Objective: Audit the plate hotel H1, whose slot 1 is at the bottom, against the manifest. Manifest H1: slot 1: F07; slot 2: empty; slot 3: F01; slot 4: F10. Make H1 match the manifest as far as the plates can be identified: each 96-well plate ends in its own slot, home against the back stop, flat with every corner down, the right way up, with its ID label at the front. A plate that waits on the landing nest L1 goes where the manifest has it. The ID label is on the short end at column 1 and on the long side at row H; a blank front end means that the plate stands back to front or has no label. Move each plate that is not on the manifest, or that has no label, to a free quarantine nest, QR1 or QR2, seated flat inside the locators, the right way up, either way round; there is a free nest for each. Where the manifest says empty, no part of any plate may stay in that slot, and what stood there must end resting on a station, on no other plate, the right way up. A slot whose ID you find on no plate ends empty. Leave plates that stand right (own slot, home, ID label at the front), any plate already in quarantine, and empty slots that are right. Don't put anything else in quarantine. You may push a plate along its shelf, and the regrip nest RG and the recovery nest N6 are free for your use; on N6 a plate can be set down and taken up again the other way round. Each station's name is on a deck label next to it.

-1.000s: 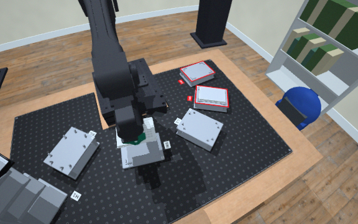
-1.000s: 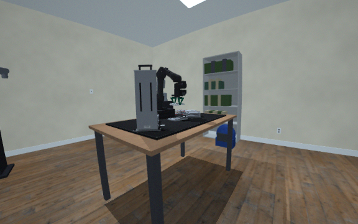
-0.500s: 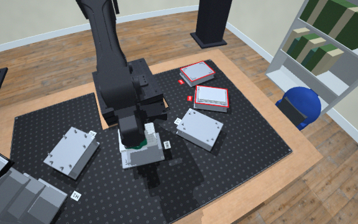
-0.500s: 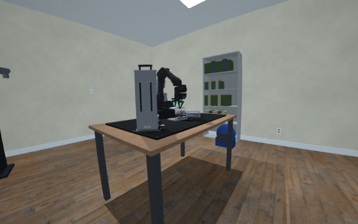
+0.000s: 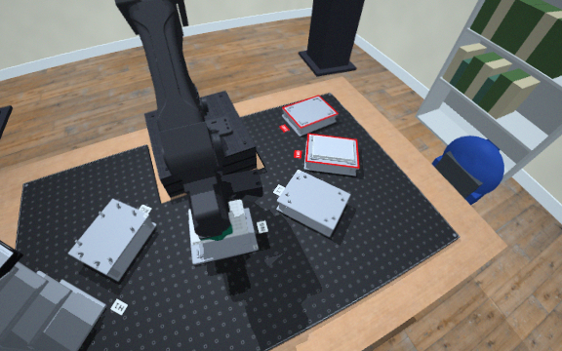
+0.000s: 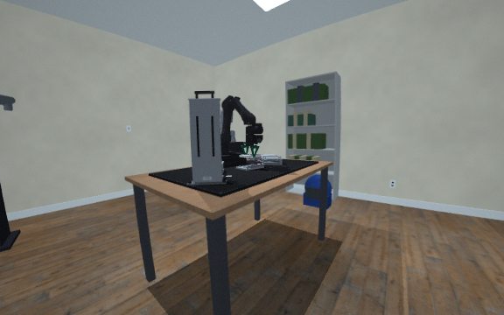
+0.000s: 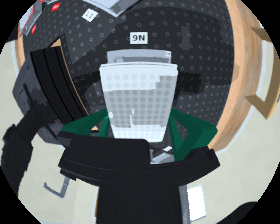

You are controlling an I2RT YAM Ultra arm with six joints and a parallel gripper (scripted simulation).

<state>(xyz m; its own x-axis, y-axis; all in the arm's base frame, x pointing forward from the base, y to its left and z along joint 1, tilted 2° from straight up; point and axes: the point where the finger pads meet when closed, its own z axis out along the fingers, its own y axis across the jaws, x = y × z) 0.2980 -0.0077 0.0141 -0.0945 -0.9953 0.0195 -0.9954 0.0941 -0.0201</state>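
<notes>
My gripper [image 7: 138, 110] [image 6: 249, 151] has its green fingers on the long sides of a white 96-well plate [image 7: 139, 92] [image 5: 240, 220], wells up, and is shut on it. The plate hangs just over the grey N6 nest [image 5: 222, 248], whose deck label [image 5: 261, 226] [image 7: 138, 38] shows beyond it. I cannot tell whether the plate touches the nest, and I cannot read any ID label on it. The arm hides most of the plate in the top view. The plate hotel H1 [image 5: 18, 297] [image 6: 205, 140] stands at the front left, its slots hidden from these views.
Two red-edged quarantine nests stand at the back right: the far one [image 5: 309, 113] looks bare and the near one [image 5: 332, 151] holds a white plate. Two more grey nests [image 5: 312, 201] [image 5: 112, 237] flank N6. The arm base [image 5: 203, 141] stands behind them.
</notes>
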